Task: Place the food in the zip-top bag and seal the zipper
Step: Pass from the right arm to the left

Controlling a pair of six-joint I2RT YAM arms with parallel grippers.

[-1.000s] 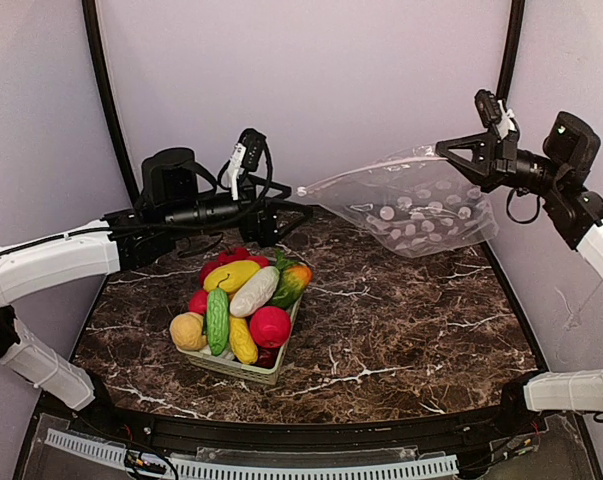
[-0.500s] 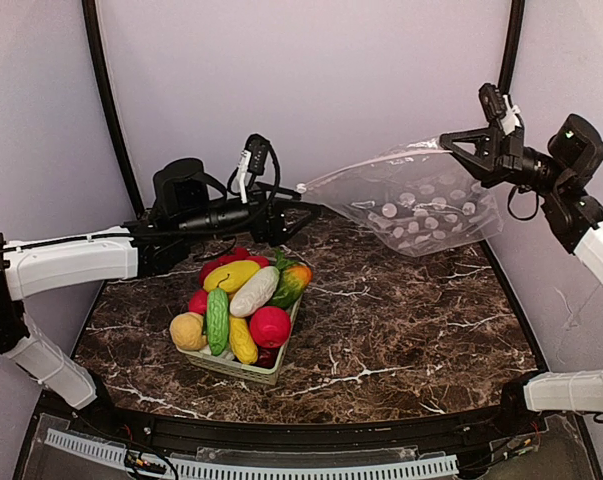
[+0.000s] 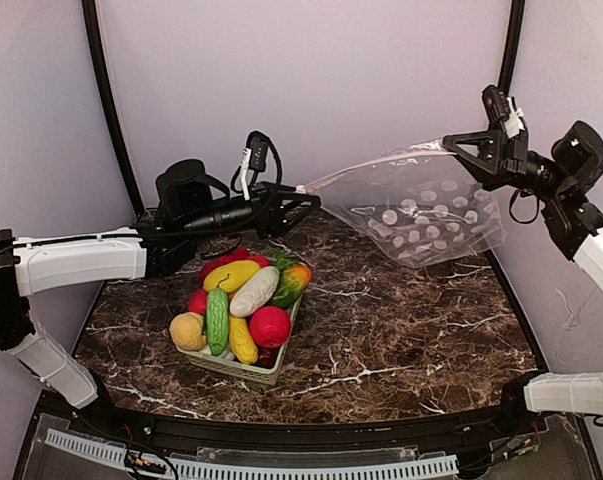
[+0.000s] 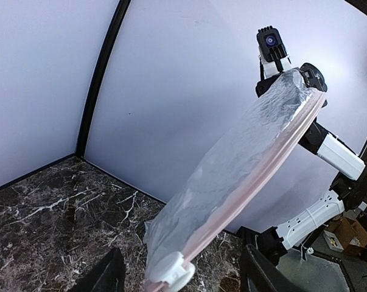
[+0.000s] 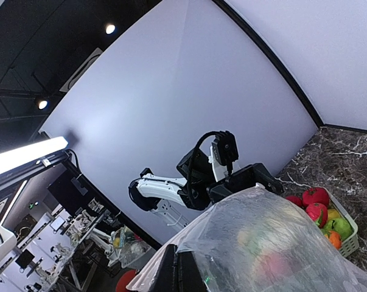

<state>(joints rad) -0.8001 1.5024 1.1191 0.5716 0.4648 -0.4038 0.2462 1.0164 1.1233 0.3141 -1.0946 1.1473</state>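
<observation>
Right gripper [image 3: 449, 148] tight on zip-top bag [image 3: 421, 205]

The zip-top bag [image 3: 421, 205], at two o'clock in the top view, is thin clear plastic film, crinkled and shiny. Its pink zipper [image 4: 263, 170] looks matt, and the white plastic slider [image 4: 171, 271] smooth. The food [image 3: 253, 290] is glossy moulded plastic in a slatted plastic basket [image 3: 241, 370]. The bench [image 3: 401, 320] is polished dark marble-look stone.
</observation>
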